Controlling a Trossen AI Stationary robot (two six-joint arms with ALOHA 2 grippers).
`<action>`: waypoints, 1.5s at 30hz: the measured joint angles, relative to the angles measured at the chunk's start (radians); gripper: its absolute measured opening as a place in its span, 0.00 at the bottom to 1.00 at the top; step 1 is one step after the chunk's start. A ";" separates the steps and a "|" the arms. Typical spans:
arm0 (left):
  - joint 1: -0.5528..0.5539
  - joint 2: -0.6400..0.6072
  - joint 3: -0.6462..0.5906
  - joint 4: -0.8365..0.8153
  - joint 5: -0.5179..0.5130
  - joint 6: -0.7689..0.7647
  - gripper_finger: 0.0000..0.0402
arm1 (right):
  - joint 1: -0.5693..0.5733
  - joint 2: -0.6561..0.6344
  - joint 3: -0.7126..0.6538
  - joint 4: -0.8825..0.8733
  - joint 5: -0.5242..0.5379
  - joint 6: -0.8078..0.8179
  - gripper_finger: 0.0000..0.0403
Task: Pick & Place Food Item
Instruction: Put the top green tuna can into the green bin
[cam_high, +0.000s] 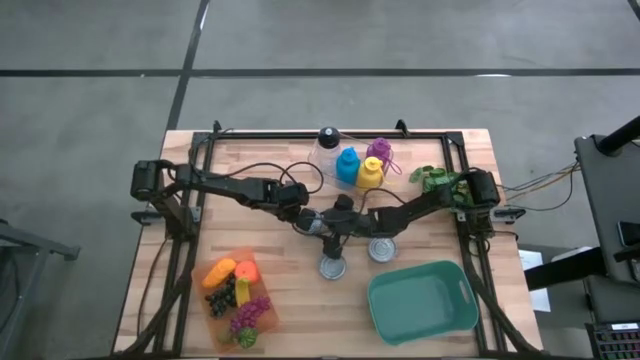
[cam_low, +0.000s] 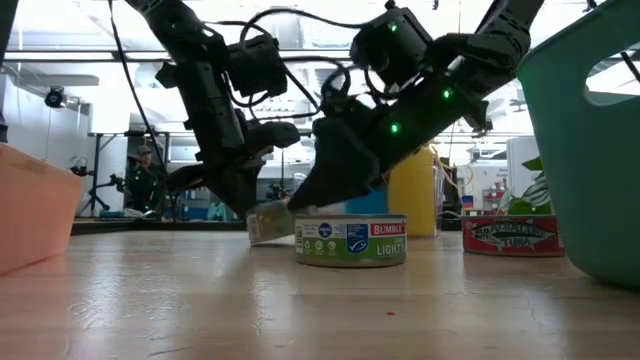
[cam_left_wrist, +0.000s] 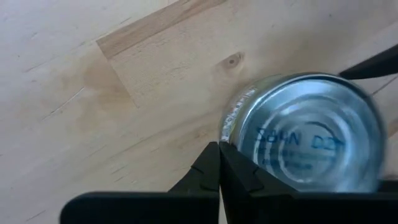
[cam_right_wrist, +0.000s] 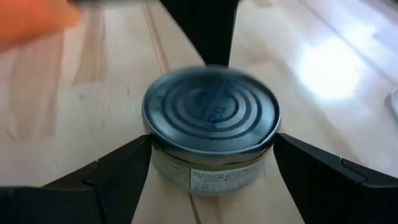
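**Two grippers, one can, one green tub waiting**

The right gripper (cam_right_wrist: 211, 162) is down at the table, near the middle; its two dark fingers are spread wide, one on each side of a tipped can (cam_right_wrist: 211, 134); the can sits between them, and I cannot tell if the fingers touch its sides or just stand close; I think the fingers stand apart like this so they can close on the can's round wall and lift it. From the table-level camera, behind a flat green-label can, this can stands tipped on the wood, with the right arm leaning over it from above.

The left gripper (cam_left_wrist: 219, 180) is just beside it, a little farther back; its fingers are pressed together into one point; that point is at the rim of the same can (cam_left_wrist: 308, 134); this can looks tipped up on its edge, so its shiny end shows; maybe the closed fingers are nudging it or holding it still; I cannot be sure.

A third can with a red label (cam_low: 512, 236) rests near the teal tub (cam_high: 422, 300); the tub is open and close by, so it looks like the place where the can should go.

Toy fruit (cam_high: 235, 290) lies on an orange tray (cam_high: 222, 318) at the front left; bottles (cam_high: 358, 165) stand at the back.
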 joint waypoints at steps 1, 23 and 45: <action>0.000 0.000 0.000 0.001 0.000 0.000 0.00 | 0.000 -0.007 0.000 0.001 0.000 -0.001 0.82; 0.000 -0.002 0.003 0.028 0.002 0.000 0.00 | 0.000 -0.027 0.004 0.073 -0.026 -0.023 0.82; -0.001 -0.002 0.003 0.135 0.013 0.000 0.00 | -0.002 -0.028 0.003 0.100 -0.019 -0.027 0.82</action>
